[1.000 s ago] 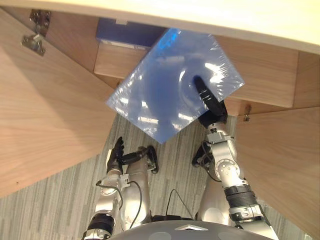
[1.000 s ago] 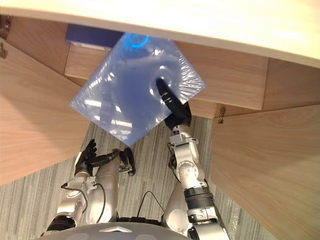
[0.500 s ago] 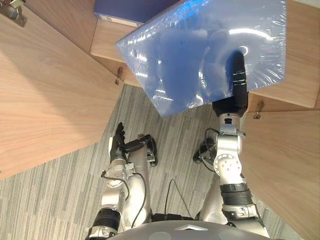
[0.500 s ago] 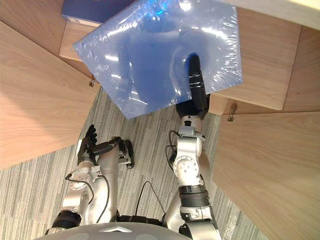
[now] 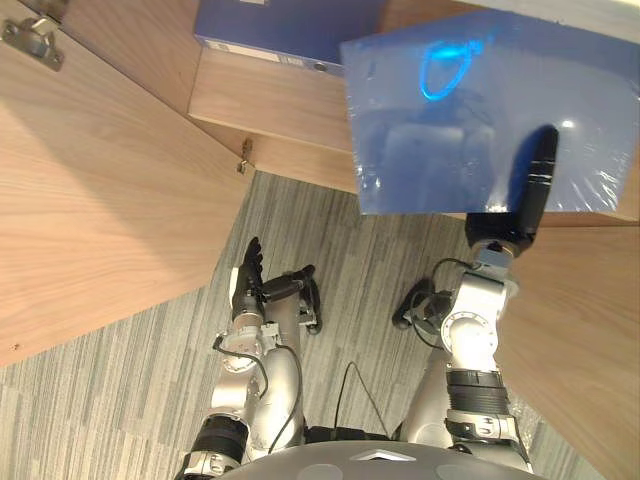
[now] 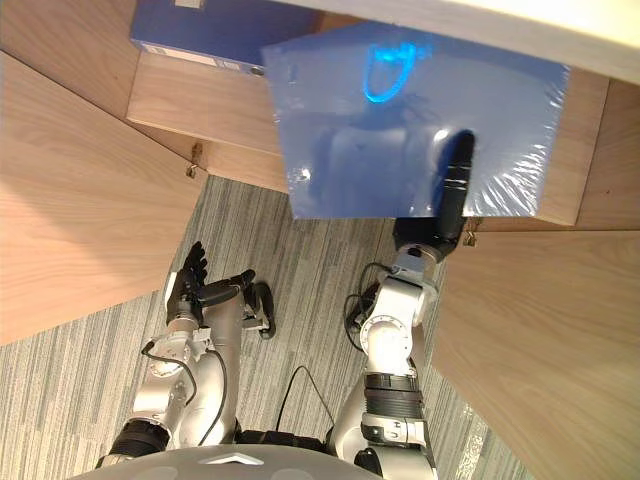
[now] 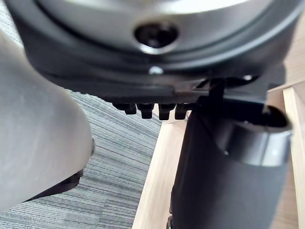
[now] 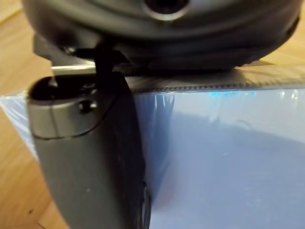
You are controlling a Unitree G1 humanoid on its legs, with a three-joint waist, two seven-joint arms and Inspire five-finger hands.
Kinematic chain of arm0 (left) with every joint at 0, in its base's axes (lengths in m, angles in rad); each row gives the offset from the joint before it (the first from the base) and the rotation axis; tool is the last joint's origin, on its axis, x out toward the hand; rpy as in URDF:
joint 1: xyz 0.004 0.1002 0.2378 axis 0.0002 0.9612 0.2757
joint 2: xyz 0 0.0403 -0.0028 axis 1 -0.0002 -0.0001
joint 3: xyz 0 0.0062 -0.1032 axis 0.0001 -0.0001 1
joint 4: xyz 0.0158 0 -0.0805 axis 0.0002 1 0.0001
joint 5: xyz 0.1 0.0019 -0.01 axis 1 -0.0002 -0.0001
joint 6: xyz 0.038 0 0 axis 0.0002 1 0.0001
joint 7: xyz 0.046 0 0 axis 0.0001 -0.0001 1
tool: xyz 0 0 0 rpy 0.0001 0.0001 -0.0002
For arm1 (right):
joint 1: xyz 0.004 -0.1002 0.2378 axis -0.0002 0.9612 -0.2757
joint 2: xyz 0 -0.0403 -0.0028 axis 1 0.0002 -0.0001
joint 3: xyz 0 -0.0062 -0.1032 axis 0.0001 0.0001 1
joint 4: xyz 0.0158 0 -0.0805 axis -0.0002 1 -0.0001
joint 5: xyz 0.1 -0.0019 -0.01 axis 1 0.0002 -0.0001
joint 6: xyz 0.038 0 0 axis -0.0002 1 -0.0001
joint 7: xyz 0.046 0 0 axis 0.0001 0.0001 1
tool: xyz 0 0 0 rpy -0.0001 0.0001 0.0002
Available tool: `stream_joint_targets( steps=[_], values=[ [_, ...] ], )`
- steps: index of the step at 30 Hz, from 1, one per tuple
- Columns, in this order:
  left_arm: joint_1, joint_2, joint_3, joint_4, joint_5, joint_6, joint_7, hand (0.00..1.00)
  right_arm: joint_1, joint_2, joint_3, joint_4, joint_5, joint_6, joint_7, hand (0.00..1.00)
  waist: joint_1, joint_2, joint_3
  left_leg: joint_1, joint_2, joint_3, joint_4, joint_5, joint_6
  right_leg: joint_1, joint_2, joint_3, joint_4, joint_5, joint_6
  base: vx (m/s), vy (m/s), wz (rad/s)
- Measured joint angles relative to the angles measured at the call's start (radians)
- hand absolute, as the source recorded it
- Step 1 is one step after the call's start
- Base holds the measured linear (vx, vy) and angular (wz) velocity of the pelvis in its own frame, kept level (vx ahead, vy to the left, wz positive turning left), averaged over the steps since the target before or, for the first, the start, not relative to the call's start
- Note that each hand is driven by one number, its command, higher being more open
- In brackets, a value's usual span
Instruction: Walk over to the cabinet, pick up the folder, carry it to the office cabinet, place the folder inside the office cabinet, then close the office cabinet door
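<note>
- The folder, of clear blue plastic, is held up before the open cabinet, its lower edge over the carpet; whether it touches the shelf cannot be told.
- The folder's upper edge is cut off by a pale board at the top of the right eye view.
- The right hand is closed on the folder: the thumb is laid across its near face, and the fingers are seen only dimly through the plastic behind it.
- In the right wrist view the thumb is pressed flat on the blue sheet.
- A dark blue binder lies on the shelf, left of the folder, and is cut off by the picture's edge.
- The left hand is held low above the carpet with its fingers straight and nothing in it.
- Two wooden doors are swung open, one at the left with a metal hinge, one at the right.
- The carpet is grey and striped.
</note>
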Motion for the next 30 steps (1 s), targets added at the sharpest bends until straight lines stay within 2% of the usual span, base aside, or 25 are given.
stream_joint_targets(
  steps=[5, 9, 11, 16, 20, 30],
  values=[
    [0.017, -0.007, -0.009, 0.000, 0.000, -0.001, -0.001, 1.00, -0.067, 0.017, -0.094, -0.002, 0.039, -0.061, -0.058, 0.00, 0.001, 0.025, -0.022, 0.007, -0.005, -0.008, -0.013, 0.001, 0.001, 0.024, -0.001, -0.022, -0.020, -0.004, 0.001, 0.04, 0.017, 0.07],
    [0.044, -0.010, -0.021, 0.005, 0.000, -0.001, -0.002, 1.00, -0.137, 0.042, -0.169, -0.005, 0.044, -0.118, -0.093, 0.00, 0.006, 0.042, -0.064, 0.013, -0.019, -0.011, -0.030, 0.002, 0.001, 0.033, -0.016, -0.035, -0.023, -0.007, 0.001, 0.06, 0.000, 0.10],
    [0.049, -0.015, -0.026, 0.015, 0.000, -0.001, -0.006, 1.00, -0.170, 0.043, -0.207, -0.005, 0.088, -0.145, -0.111, 0.00, 0.019, 0.048, -0.094, 0.014, -0.019, -0.017, -0.038, 0.002, 0.001, 0.044, -0.017, -0.048, -0.032, -0.007, 0.001, 0.06, -0.001, 0.05],
    [0.053, -0.022, -0.028, 0.086, 0.005, -0.003, -0.019, 1.00, -0.210, 0.041, -0.278, -0.005, 0.106, -0.186, -0.142, 0.00, 0.024, 0.043, -0.131, 0.036, -0.039, -0.026, -0.060, 0.002, 0.001, 0.072, -0.032, -0.062, -0.041, -0.007, 0.001, 0.06, 0.011, 0.11],
    [0.070, -0.018, -0.026, 0.102, 0.005, -0.003, -0.027, 1.00, -0.230, 0.041, -0.335, 0.032, 0.128, -0.210, -0.143, 0.00, 0.024, 0.042, -0.133, 0.068, -0.051, -0.024, -0.079, 0.003, 0.001, 0.102, -0.035, -0.060, -0.055, -0.006, 0.002, 0.05, 0.020, 0.06],
    [0.073, -0.007, -0.025, 0.096, 0.004, 0.001, -0.037, 1.00, -0.227, 0.029, -0.397, 0.106, 0.206, -0.214, -0.154, 0.00, 0.019, 0.035, -0.135, 0.072, -0.050, -0.022, -0.087, 0.003, 0.001, 0.103, -0.035, -0.058, -0.058, -0.005, 0.003, 0.01, 0.001, 0.00]
  ],
)
